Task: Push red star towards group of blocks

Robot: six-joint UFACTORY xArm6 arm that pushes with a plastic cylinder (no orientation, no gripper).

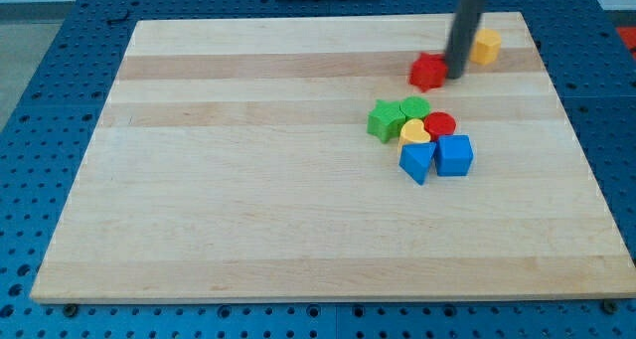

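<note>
The red star (pixel 428 72) lies on the wooden board (pixel 248 180) near the view's top right. My tip (pixel 454 76) touches the star's right side; the dark rod rises from it toward the top edge. Below the star sits a tight group of blocks: a green star (pixel 383 120), a green block (pixel 415 108), a red round block (pixel 440 124), a yellow heart (pixel 414 133), a blue block (pixel 417 162) and a blue cube (pixel 455 155). The red star is apart from the group, a short gap above it.
A yellow block (pixel 486 46) lies just right of the rod, near the board's top right corner. The board rests on a blue perforated table (pixel 40 130).
</note>
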